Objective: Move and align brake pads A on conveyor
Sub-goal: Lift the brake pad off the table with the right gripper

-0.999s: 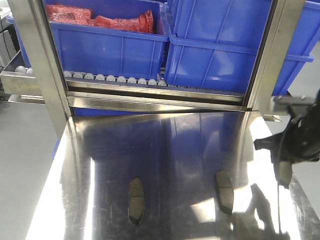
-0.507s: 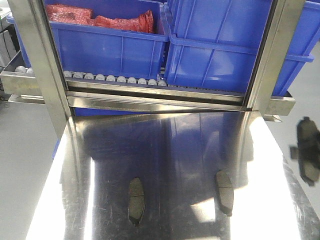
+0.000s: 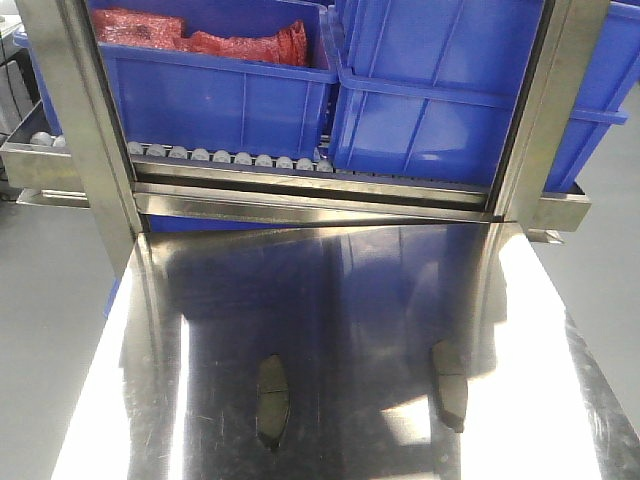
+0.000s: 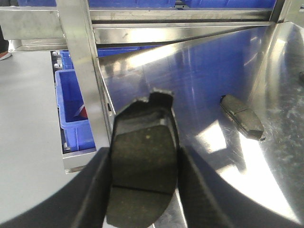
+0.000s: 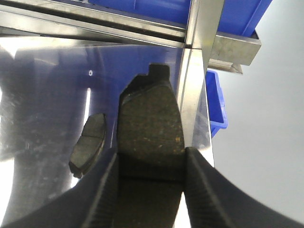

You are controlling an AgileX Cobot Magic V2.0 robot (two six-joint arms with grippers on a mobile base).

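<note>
Left gripper [image 4: 144, 154]: left fingers [image 4: 97, 190] clamping the left-held pad [image 4: 142, 171] by its long sides, hanging above the worktop's [image 3: 330, 300] left edge. Two more pads are lying flat on the worktop, well apart. The left loose pad [image 3: 272, 402] is sitting left of worktop centre and the right loose pad [image 3: 449, 385] right of centre, both pointing lengthwise at the worktop's far edge. Right gripper [image 5: 152, 154]: right fingers [image 5: 102, 199] clamping the right-held pad [image 5: 151, 118], hanging at the worktop's right edge. Blue bins [image 3: 230, 95] are sitting on rollers [image 3: 230, 157] beyond the worktop's far edge.
</note>
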